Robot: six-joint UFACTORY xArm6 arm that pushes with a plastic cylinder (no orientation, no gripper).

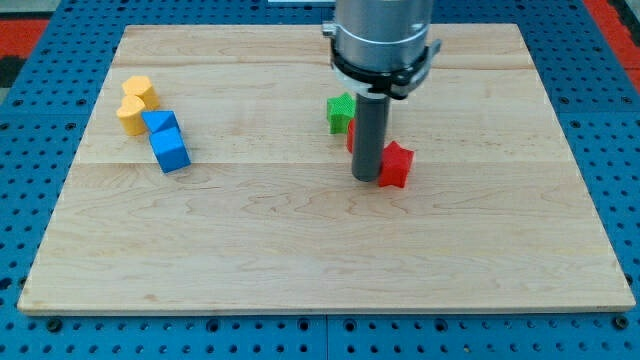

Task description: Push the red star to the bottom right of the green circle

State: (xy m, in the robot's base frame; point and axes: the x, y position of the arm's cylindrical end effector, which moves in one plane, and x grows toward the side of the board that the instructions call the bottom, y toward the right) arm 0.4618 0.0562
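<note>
A red block (397, 165), which looks like the red star, lies near the middle of the wooden board (300, 250). My tip (366, 179) stands right against its left side. A green block (340, 112) lies just above and to the left of the rod, partly hidden by the arm, but its star shape is clear. A sliver of a second red block (350, 136) shows between the green block and the rod, mostly hidden behind the rod.
At the view's left stand two yellow blocks (137, 90) (130, 116) and two blue blocks (160, 124) (171, 151), close together. Blue pegboard (30, 150) surrounds the board.
</note>
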